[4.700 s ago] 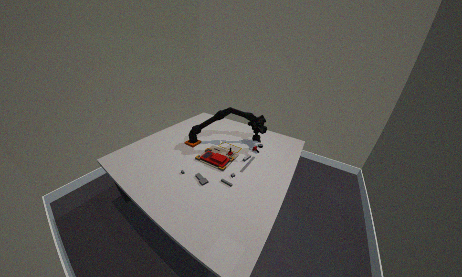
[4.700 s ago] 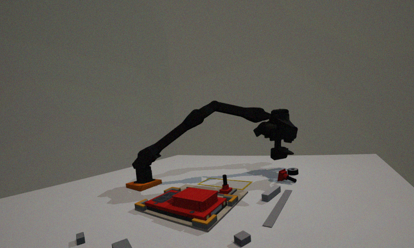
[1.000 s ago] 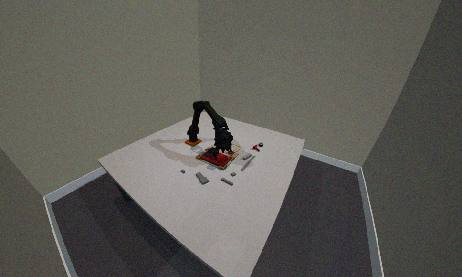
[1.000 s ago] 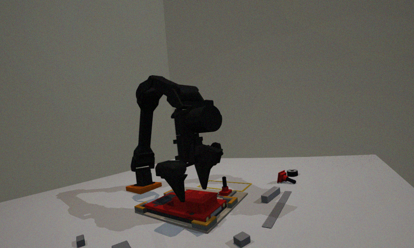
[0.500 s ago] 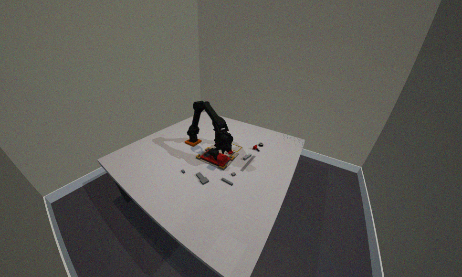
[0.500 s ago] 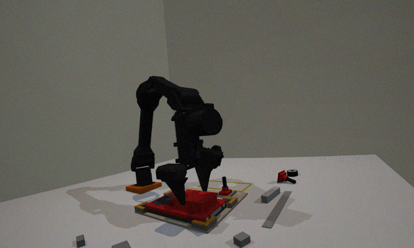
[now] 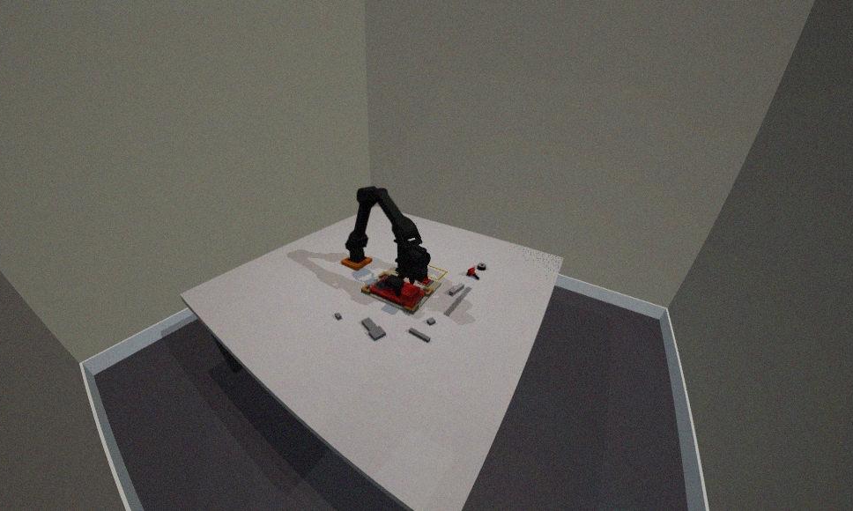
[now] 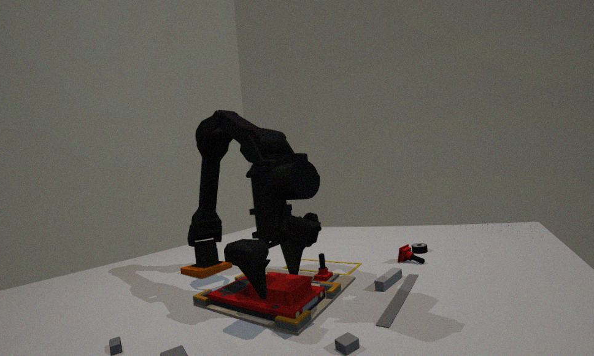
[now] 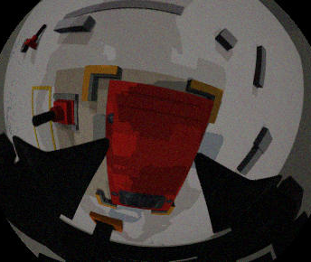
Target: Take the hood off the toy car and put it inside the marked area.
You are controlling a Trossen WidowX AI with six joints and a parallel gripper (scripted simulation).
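My jaws, spread wide and holding nothing, straddle the toy car (image 8: 270, 294) at the reaching step; next, I judge, they close on its hood.
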